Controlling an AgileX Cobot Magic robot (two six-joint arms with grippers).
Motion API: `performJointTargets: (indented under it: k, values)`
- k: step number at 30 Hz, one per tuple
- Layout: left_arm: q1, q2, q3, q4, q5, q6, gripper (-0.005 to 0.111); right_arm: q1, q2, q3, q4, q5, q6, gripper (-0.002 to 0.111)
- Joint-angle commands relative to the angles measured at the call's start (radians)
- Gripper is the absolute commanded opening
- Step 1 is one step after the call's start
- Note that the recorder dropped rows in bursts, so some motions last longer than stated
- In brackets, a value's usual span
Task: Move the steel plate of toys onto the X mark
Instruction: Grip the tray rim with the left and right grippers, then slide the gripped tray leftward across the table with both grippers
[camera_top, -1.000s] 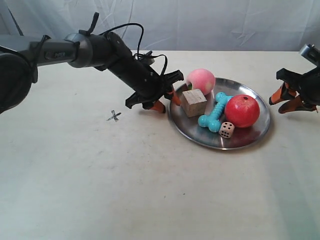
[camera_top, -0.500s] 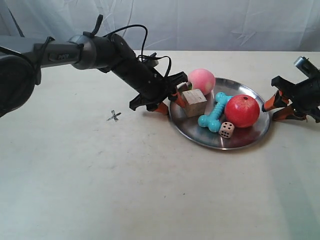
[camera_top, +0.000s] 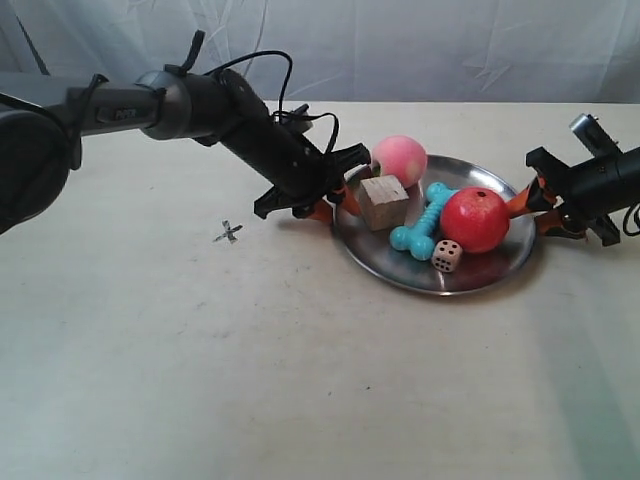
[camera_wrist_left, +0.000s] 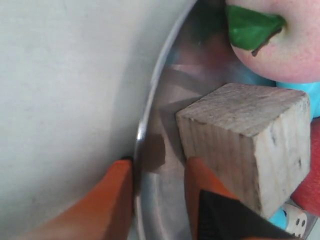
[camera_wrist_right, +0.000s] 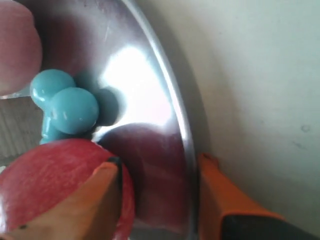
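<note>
Straddling the rim of the steel plate (camera_top: 480, 278), the left tool (camera_wrist_left: 159, 162) has one orange finger outside, touching the rim, and one inside beside the wooden cube (camera_wrist_left: 250, 145). The fingers are narrowly apart and a gap remains. The right tool (camera_wrist_right: 159, 162) stands likewise apart over the opposite rim, with its inner finger at the red apple (camera_wrist_right: 55, 185). The plate carries also the peach (camera_top: 402, 157), dog-bone (camera_top: 425, 222) and die (camera_top: 447, 256). It lies on the bench (camera_top: 300, 380), well apart from the X mark (camera_top: 228, 232).
</note>
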Motion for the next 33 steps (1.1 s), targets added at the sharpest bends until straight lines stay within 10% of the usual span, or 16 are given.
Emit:
performJointTargets:
  k: [1, 6, 33]
  values:
    - [-0.013, 0.006, -0.003, -0.035, 0.003, 0.005, 0.031, 0.058, 0.038, 0.018, -0.056, 0.002, -0.007, 0.029]
    - [-0.013, 0.006, -0.003, -0.035, 0.013, 0.007, 0.012, 0.058, 0.038, 0.018, -0.068, 0.014, -0.007, -0.001]
    - [-0.013, -0.036, -0.068, 0.006, 0.142, 0.019, 0.000, 0.058, -0.066, 0.018, -0.081, 0.091, 0.042, -0.001]
